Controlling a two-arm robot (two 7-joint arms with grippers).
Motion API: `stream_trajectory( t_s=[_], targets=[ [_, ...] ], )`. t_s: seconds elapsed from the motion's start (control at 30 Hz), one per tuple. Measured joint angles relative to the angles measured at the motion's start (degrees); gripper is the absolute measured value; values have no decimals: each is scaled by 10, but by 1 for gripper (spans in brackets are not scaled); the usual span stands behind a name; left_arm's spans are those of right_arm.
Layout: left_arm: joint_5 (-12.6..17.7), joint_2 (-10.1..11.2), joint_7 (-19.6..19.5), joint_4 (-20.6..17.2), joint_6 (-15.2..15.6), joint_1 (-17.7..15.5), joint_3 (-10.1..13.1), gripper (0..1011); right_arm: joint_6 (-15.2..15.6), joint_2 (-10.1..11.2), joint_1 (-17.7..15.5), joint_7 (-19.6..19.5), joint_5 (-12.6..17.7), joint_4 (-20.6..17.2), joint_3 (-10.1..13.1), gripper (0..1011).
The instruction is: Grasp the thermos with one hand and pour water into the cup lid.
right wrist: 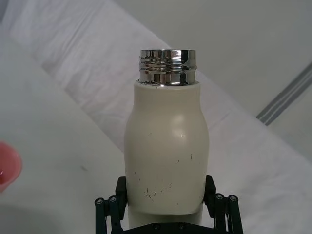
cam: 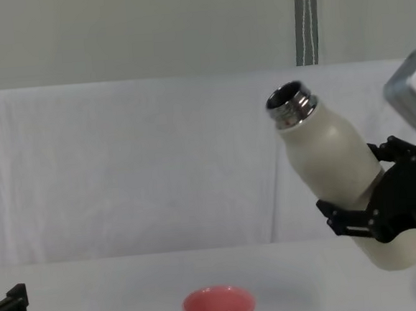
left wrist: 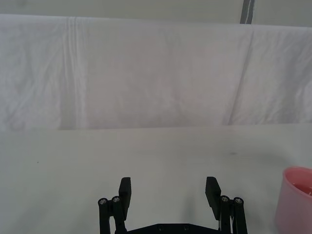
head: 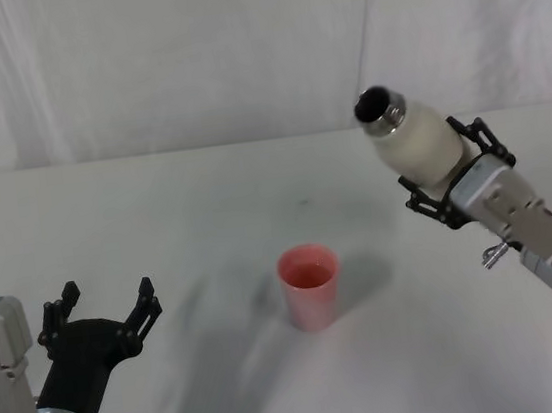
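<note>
My right gripper [head: 453, 173] is shut on the cream-white thermos [head: 415, 141], holding it in the air right of the cup lid. The thermos [cam: 332, 159] tilts with its open steel neck [cam: 289, 103] up and leaning left toward the cup lid. In the right wrist view the thermos [right wrist: 166, 151] sits between the gripper's [right wrist: 165, 202] black fingers. The pink cup lid [head: 310, 285] stands upright on the table with liquid inside; its rim [cam: 218, 307] lies below and left of the neck. My left gripper [head: 103, 310] rests open at the near left, its fingers [left wrist: 126, 191] apart over bare table.
A white table [head: 197, 216] spans the scene, backed by a white draped cloth [cam: 122, 162]. The cup lid [left wrist: 295, 200] stands to the right of my left gripper. A grey vertical post [cam: 306, 19] rises behind the cloth.
</note>
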Motion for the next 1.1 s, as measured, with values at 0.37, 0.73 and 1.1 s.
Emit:
stream_trajectory(
  t_s=[0.37, 0.73, 1.1],
  targets=[
    [0, 0, 0, 0, 0, 0, 0, 1001, 37, 25, 11, 11, -88, -17, -42, 950],
    [0, 0, 0, 0, 0, 0, 0, 1001, 74, 51, 28, 35, -162, -36, -82, 950],
    [0, 0, 0, 0, 0, 0, 0, 1001, 88, 58, 32, 34, -205, -37, -102, 950]
  ],
)
